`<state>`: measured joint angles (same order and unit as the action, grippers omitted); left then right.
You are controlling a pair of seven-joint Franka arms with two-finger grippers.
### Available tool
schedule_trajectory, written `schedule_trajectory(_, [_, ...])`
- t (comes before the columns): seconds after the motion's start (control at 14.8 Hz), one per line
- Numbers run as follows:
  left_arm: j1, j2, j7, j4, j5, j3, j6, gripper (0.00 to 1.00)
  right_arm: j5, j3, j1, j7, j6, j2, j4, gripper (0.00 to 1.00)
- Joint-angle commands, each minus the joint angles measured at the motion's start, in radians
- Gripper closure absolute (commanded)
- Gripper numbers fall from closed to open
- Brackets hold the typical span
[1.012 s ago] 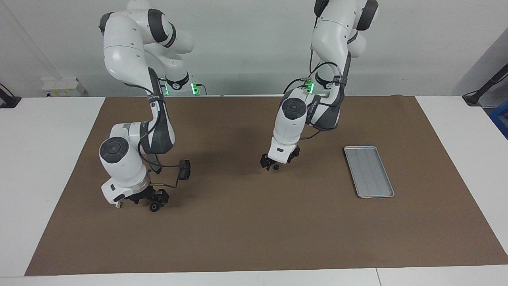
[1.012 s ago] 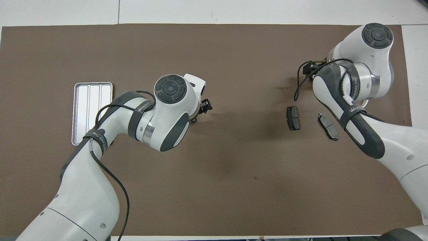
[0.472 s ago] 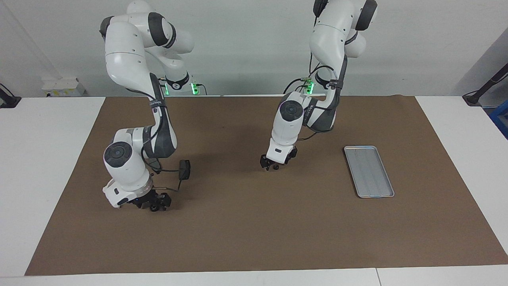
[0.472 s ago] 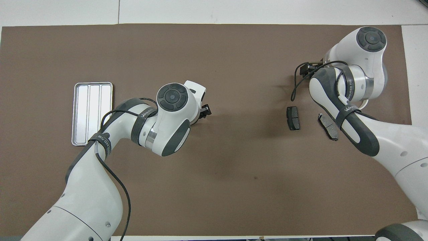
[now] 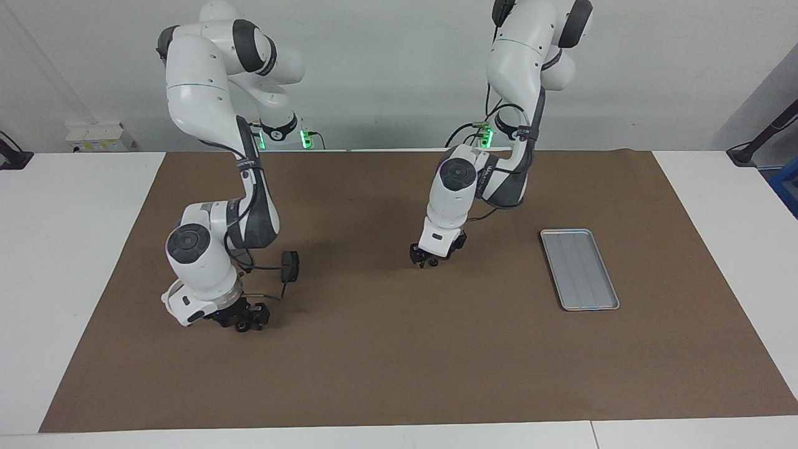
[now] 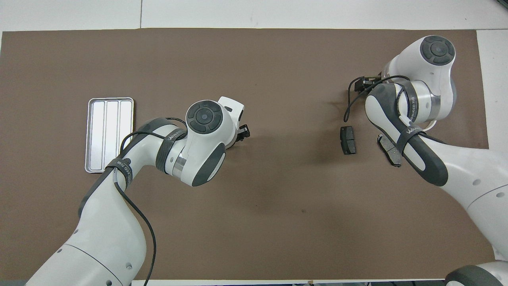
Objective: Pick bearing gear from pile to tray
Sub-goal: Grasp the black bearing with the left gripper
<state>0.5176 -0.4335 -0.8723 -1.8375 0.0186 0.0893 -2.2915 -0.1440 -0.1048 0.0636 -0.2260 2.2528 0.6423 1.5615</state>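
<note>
Both arms sank closer onto the brown mat (image 5: 399, 362).

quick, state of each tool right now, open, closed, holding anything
Left tool: low over the middle of the mat; grip cannot be told.
Right tool: low over the mat; grip cannot be told.

A brown mat (image 6: 254, 47) covers the white desk (image 5: 62, 249) — on it lie the tray (image 6: 90, 135) and two brake pads (image 6: 348, 140), well apart.

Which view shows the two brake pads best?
The overhead view: one brake pad lies fully visible, the other brake pad partly under the right arm. The facing view shows only one, beside that arm.
</note>
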Motion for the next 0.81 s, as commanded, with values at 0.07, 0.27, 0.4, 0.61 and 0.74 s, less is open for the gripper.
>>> schedule_trajectory(0.07, [0.016, 0.007, -0.025, -0.029, -0.019, -0.014, -0.042, 0.20, -0.006, -0.013, 0.015, -0.004, 0.019, -0.004, 0.022, 0.27])
schedule_trajectory(0.27, [0.016, 0.007, -0.036, -0.029, -0.019, -0.014, -0.042, 0.23, -0.009, -0.013, 0.015, -0.004, -0.002, -0.007, 0.011, 0.68])
schedule_trajectory(0.4, [0.016, 0.007, -0.036, -0.029, -0.019, -0.016, -0.040, 0.30, -0.006, -0.013, 0.016, -0.003, -0.009, -0.007, 0.006, 0.98])
schedule_trajectory(0.61, [0.016, 0.007, -0.043, -0.029, -0.019, -0.016, -0.036, 0.52, -0.003, -0.013, 0.016, -0.003, -0.010, -0.007, 0.005, 1.00])
schedule_trajectory(0.74, [0.016, 0.007, -0.059, -0.029, -0.019, -0.016, -0.032, 0.59, -0.006, -0.013, 0.015, -0.003, -0.022, -0.007, 0.000, 1.00])
